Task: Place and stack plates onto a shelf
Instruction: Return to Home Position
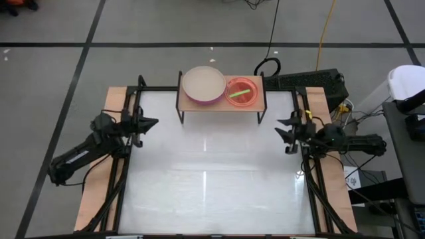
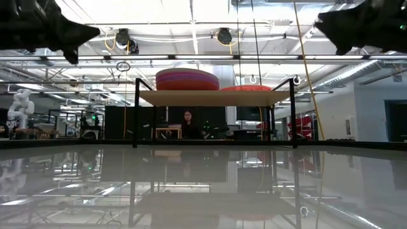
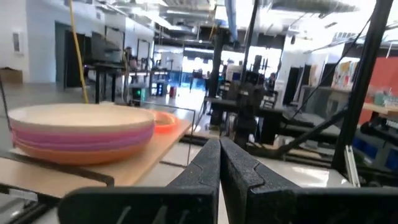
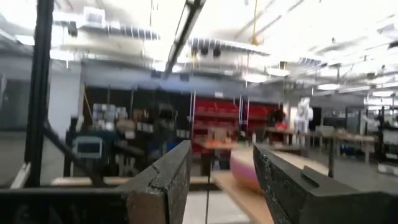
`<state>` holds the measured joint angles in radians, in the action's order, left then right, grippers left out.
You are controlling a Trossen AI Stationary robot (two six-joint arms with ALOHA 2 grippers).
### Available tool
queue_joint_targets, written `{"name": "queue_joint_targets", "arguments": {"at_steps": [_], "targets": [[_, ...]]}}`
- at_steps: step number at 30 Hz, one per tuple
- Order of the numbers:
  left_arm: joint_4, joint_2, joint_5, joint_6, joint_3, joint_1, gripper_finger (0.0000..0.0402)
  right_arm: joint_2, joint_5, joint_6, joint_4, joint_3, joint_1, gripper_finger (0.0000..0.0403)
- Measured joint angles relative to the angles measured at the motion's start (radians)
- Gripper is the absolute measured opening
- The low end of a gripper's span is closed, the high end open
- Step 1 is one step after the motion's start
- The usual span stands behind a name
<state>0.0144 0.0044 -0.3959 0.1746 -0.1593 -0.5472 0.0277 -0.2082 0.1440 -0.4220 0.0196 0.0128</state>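
Observation:
The light-wood shelf (image 1: pixel 260 101) stands on black legs at the table's far edge. On its left part sits a stack of larger plates (image 1: pixel 204 85), beige on top with a purple rim showing; pink and orange layers show in the left wrist view (image 3: pixel 81 134). To its right is a stack of smaller plates (image 1: pixel 242 91), translucent pink over orange with green showing. The low view shows both stacks (image 2: pixel 187 79) (image 2: pixel 245 88) resting flat on the board. My left gripper (image 1: pixel 154 121) hovers shut over the table's left edge; my right gripper (image 1: pixel 279 126) hovers open over the right edge.
The white glossy table top (image 1: pixel 212 179) lies between the two arms. Black frame rails (image 1: pixel 126 166) run along both sides. Cables and a dark box (image 1: pixel 319 83) lie beyond the far right corner. A person (image 2: pixel 188 121) sits in the room behind the shelf.

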Motion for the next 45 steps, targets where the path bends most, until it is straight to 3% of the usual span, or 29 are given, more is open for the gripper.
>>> {"name": "queue_joint_targets", "arguments": {"at_steps": [6, 8, 17, 19, 45], "targets": [[0.153, 0.0, 0.0, 0.023, 0.131, 0.0, 0.0005, 0.0, 0.0, 0.009, 0.019, -0.001, 0.0, 0.0153], [0.138, 0.002, 0.0, 0.03, 0.15, 0.0, 0.0005, -0.002, 0.001, 0.019, 0.014, -0.002, 0.0, 0.0142], [0.138, 0.001, -0.024, 0.042, 0.15, 0.0, 0.0005, -0.001, 0.03, 0.034, 0.07, -0.003, 0.0, 0.0018], [0.137, 0.001, -0.024, 0.048, 0.15, 0.0, 0.0005, -0.001, 0.03, 0.042, 0.086, -0.003, 0.0, 0.0006], [0.131, 0.002, -0.022, 0.065, 0.15, 0.0, 0.0005, 0.0, 0.025, 0.0, 0.277, -0.005, 0.0, 0.0008]]}}
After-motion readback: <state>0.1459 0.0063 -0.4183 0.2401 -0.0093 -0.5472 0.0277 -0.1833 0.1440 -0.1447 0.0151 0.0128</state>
